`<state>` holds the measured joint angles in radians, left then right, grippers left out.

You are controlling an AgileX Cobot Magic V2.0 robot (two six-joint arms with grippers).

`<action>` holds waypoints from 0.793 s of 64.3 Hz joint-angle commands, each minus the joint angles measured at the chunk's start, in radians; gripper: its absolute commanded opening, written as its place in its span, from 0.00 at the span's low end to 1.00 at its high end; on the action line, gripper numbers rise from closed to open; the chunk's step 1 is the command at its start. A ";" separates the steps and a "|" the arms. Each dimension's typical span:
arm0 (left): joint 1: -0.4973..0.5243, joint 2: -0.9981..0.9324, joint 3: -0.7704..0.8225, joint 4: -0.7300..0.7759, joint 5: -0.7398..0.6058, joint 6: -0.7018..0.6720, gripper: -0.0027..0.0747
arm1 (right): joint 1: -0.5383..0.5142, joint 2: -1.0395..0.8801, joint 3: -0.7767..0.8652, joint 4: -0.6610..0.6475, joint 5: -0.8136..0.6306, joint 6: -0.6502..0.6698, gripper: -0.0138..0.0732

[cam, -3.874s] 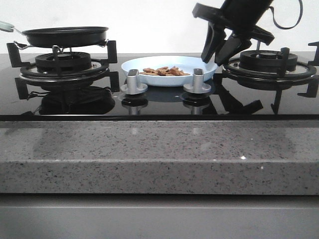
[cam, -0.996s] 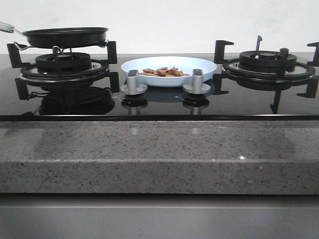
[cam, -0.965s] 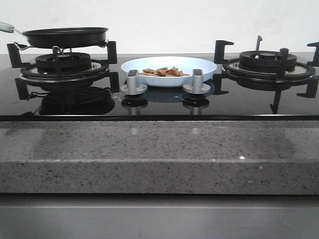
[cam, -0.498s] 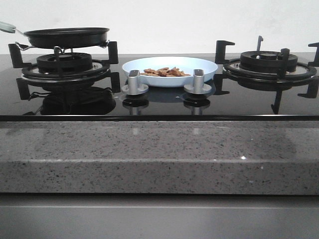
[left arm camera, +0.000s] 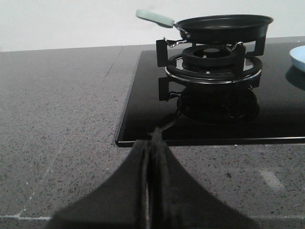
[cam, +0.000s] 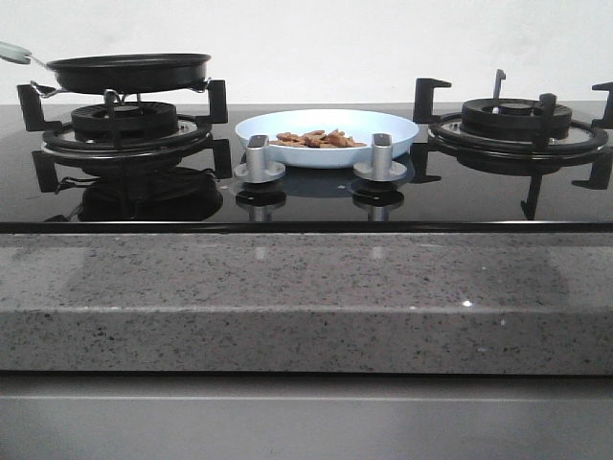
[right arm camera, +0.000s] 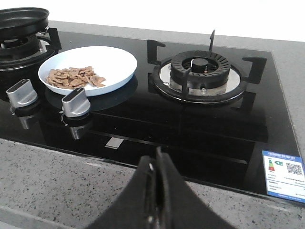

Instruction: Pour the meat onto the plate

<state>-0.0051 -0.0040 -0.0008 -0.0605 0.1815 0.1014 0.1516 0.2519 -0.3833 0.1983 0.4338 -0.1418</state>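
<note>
pan handle (cam: pixel 11 51) cut by left frame edge | plate (left arm camera: pixel 298 57) cropped at right edge | label (right arm camera: pixel 285 176) text too small to read

Soft even daylight, sharp focus, mirror reflections on glossy black cooktop (cam: pixel 306 196).

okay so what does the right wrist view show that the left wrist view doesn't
Only the right wrist view shows the meat heaped on the plate, both silver knobs, the bare right burner, a sticker, and the right gripper, shut and empty. Only the left wrist view shows the pan's pale-green handle, the countertop left of the hob, and the left gripper, shut and empty. Both show the black frying pan on the left burner and the plate, though the left wrist view catches only its edge.
</note>
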 commanded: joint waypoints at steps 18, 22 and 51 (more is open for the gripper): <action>0.009 -0.017 0.010 -0.040 -0.117 -0.015 0.01 | -0.004 0.007 -0.027 0.000 -0.080 -0.009 0.08; 0.009 -0.017 0.010 -0.040 -0.117 -0.015 0.01 | -0.004 0.007 -0.027 0.000 -0.080 -0.009 0.08; 0.009 -0.017 0.010 -0.040 -0.117 -0.015 0.01 | -0.004 0.007 -0.027 0.000 -0.080 -0.009 0.08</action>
<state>0.0027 -0.0040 0.0041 -0.0916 0.1474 0.0991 0.1516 0.2519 -0.3833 0.1983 0.4338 -0.1418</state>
